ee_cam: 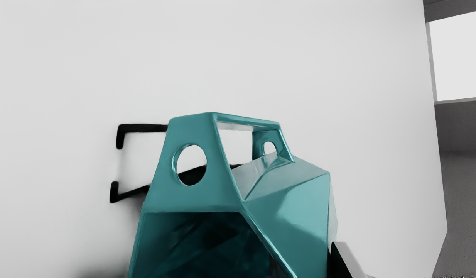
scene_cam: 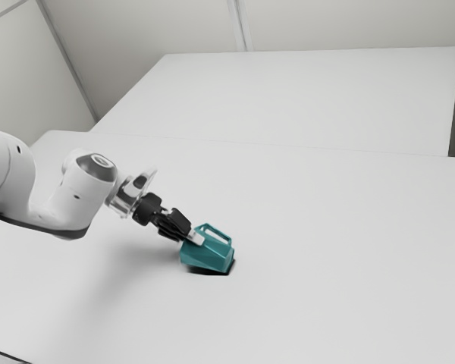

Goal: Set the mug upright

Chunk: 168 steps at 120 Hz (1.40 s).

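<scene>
Teal mug (scene_cam: pixel 208 255) is being seen tipped over, at or just above the desk (scene_cam: pixel 334 250), mouth being turned toward the tool (scene_cam: pixel 191 236). So reaching it is being counted as done, imo. Whether it's being gripped can't be told, tbh. Standing it base-down and releasing it are being left to do.

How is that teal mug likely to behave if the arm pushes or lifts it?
The mug looks stiff: its walls and handle have crisp, angular edges. With flat facets instead of a round body, it would probably slide or rock over an edge before it rolled freely. Its glossy highlights suggest a smooth surface, so it might be somewhat slippery.
</scene>
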Motion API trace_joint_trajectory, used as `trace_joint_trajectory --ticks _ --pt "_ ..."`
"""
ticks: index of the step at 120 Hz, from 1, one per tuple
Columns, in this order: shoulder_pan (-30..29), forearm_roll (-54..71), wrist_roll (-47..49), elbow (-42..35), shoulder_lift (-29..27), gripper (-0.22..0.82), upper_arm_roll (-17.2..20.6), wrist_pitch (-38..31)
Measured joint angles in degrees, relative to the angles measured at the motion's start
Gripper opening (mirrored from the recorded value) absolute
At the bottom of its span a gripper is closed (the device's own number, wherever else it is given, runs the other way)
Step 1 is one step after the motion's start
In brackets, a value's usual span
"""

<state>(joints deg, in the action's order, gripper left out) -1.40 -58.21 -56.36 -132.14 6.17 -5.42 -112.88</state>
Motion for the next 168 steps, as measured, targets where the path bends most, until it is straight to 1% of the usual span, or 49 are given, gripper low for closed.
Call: trace_joint_trajectory --ticks 14,28,56,64,72,86,102,120,135,168 --pt "0.1 0.0 -1.0 0.1 -0.4 -0.11 0.1 0.0" --pt "0.2 0.0 -1.8 0.1 -1.7 -0.14 0.1 0.0" --pt "0.7 0.3 -3.0 0.6 -7.5 -0.17 0.0 0.4" --pt "0.9 2.9 -2.8 2.5 -8.4 -0.17 0.1 0.3" --pt "1.0 9.2 -1.5 5.7 -8.8 -0.17 0.4 0.2" --pt "1.1 22.2 2.4 8.1 -10.3 -0.18 1.0 -0.6" --pt "0.8 37.2 8.8 9.3 -11.3 -0.18 3.8 -3.2" --pt "1.1 49.5 16.8 9.3 -11.4 -0.18 6.9 -7.5" --pt "1.8 55.4 23.6 8.9 -10.7 -0.18 8.6 -10.9" --pt "2.3 59.1 35.8 7.5 -4.5 -0.18 8.9 -17.0"
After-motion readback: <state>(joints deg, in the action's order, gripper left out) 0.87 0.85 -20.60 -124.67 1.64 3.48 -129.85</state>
